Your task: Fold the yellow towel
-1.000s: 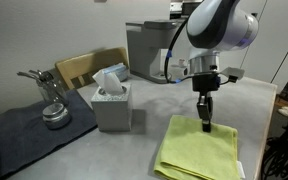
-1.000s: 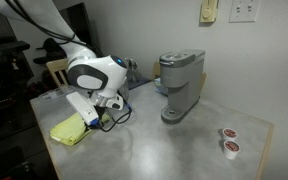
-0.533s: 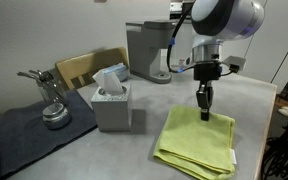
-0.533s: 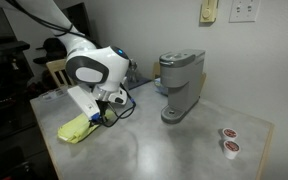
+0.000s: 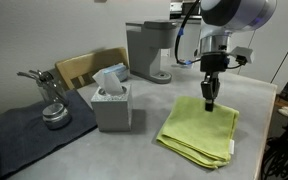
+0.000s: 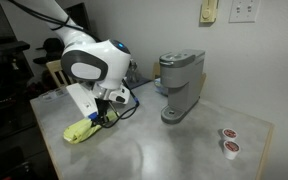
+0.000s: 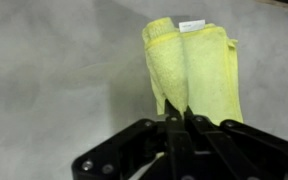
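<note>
The yellow towel (image 5: 200, 136) lies in flat layers on the grey table, with its far corner lifted. It also shows in an exterior view (image 6: 80, 130) and in the wrist view (image 7: 194, 68). My gripper (image 5: 208, 103) points down at a slant and is shut on the towel's far corner, pinching the cloth between its fingertips (image 7: 177, 112). The gripper (image 6: 101, 117) is partly hidden behind the arm in an exterior view. The rest of the towel rests on the table.
A grey tissue box (image 5: 111, 101) stands next to the towel. A dark grey mat (image 5: 24, 130) holds a metal object (image 5: 50, 105). A coffee machine (image 6: 180, 85) stands behind. Two small cups (image 6: 228, 141) sit far off. A wooden chair back (image 5: 80, 67) stands beyond the table.
My gripper has moved away from the tissue box toward the table's far side, dragging the towel's pinched corner with it. The towel has shifted and turned on the table.
</note>
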You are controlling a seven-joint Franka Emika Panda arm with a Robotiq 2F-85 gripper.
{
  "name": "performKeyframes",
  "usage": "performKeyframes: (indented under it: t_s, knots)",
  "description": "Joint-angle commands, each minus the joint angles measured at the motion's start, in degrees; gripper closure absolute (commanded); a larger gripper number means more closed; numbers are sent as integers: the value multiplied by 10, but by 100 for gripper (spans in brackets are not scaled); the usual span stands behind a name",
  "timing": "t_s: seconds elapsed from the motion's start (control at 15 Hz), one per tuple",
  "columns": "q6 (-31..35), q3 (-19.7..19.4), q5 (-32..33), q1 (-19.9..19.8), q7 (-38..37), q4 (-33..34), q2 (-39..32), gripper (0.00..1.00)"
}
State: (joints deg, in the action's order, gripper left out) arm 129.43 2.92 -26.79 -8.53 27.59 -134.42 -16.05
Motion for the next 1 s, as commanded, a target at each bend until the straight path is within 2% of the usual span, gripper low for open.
performKeyframes:
  t_s: [0.0, 0.53, 0.93]
  knots:
    - [5, -8, -14, -7, 3, -27, 32, 99]
    - [2, -4, 1, 10, 3, -18, 24, 99]
    - [1, -18, 3, 0, 9, -18, 19, 99]
